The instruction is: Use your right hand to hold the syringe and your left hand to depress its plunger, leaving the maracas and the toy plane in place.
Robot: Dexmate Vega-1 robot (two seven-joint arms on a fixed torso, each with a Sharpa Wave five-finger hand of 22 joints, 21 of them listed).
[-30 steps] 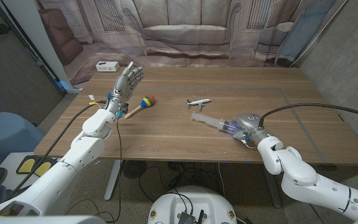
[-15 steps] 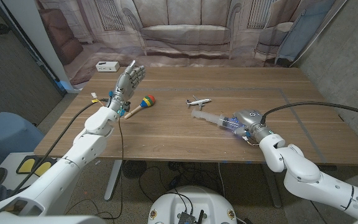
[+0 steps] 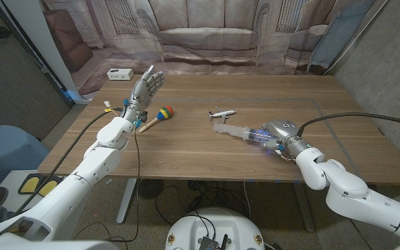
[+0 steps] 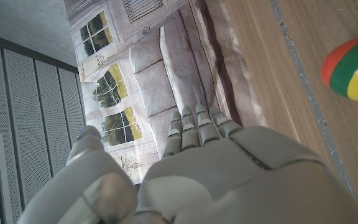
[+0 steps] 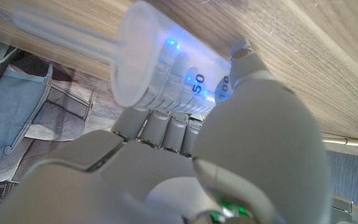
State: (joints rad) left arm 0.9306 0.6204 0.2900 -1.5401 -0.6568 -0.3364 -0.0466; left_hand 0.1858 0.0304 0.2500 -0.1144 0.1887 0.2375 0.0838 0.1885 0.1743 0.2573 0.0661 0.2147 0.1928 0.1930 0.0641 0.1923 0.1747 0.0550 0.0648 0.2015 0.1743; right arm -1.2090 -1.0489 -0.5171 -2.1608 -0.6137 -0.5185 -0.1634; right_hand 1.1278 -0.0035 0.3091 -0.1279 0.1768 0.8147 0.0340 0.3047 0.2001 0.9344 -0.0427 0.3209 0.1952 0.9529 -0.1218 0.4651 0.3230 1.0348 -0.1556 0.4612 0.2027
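The right hand [image 3: 278,132] is covering the syringe's [image 3: 240,131] barrel end in the head view, so the fingers' closure is staying hidden there. The picture edge is cutting off the maraca [image 4: 353,66] in the left wrist view. The toy plane [image 3: 221,114] is showing too small for detail.

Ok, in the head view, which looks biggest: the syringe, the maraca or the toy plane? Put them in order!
Largest to smallest in the head view:
1. Syringe, the longest, even with its far end inside the right robot hand.
2. Maraca, a bit shorter.
3. Toy plane, clearly the smallest.
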